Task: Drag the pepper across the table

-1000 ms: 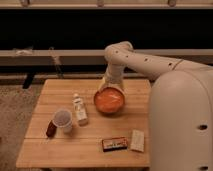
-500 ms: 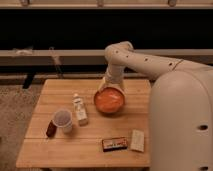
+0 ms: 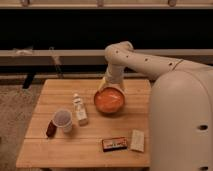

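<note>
The approach is judged to be in hand. The gripper (image 3: 111, 86), its state not discernible, is held over the bowl (image 3: 109, 101) at centre. The pepper (image 3: 50, 129) lies lower left on the table (image 3: 75, 150), beside the cup (image 3: 62, 120); a leftward reach is needed.

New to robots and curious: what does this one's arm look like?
The arm is smooth and off-white, built of thick rounded tubes with a ball-like elbow and a few small dark dots. No loose cables show. The gripper, a yellowish tip, sits at the bowl's far rim.
</note>
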Tool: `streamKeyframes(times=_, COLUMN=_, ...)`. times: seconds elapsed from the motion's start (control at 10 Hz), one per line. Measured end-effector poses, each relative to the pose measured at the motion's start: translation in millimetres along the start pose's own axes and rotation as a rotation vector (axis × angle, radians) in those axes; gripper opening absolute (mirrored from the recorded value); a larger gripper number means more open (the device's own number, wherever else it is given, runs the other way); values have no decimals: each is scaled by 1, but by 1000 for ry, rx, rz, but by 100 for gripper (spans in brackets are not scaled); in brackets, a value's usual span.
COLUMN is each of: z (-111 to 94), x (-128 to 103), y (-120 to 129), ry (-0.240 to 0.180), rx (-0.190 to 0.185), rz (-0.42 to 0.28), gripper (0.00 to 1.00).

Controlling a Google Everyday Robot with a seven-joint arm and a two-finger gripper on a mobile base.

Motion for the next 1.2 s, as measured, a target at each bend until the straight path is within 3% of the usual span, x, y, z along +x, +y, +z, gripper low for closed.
streamKeyframes(times=1.0, z=-4, x=1, y=4, ry=-10, rx=-1, rz=-11, gripper=80)
streamKeyframes(times=1.2, z=-15, x=8, y=37, ry=-21, rx=0, rz=-53, gripper=80)
